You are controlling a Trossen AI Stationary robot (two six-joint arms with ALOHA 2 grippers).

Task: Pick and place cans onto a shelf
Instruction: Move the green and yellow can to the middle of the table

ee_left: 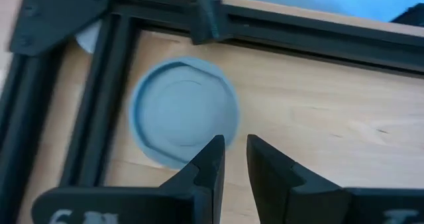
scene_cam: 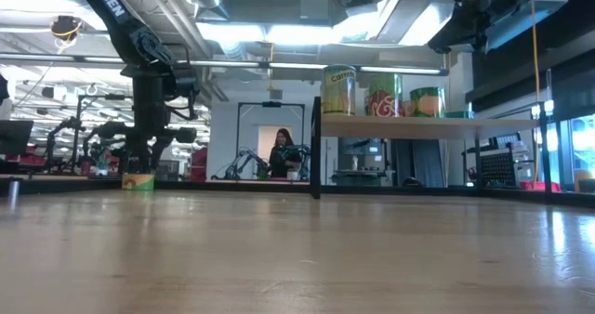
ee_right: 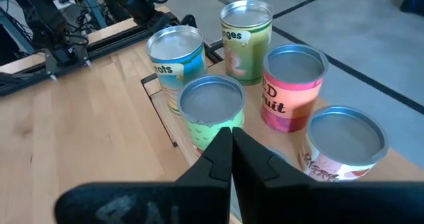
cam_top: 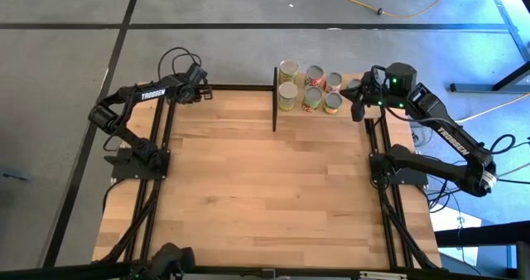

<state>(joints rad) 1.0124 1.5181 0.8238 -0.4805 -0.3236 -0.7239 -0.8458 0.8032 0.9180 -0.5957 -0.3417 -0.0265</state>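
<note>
Risk: my left claw, nearly clenched above the far-left can, could topple it; right claw clenched empty near the shelf.

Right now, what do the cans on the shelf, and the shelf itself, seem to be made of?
The small cylindrical cans look like metal: dull silver-grey ribbed tops, with glossy printed labels, probably paper, in green, red and blue. The raised shelf seems to be a light-wood board, matte, with visible grain, edged by thin black uprights, likely painted metal.
</note>
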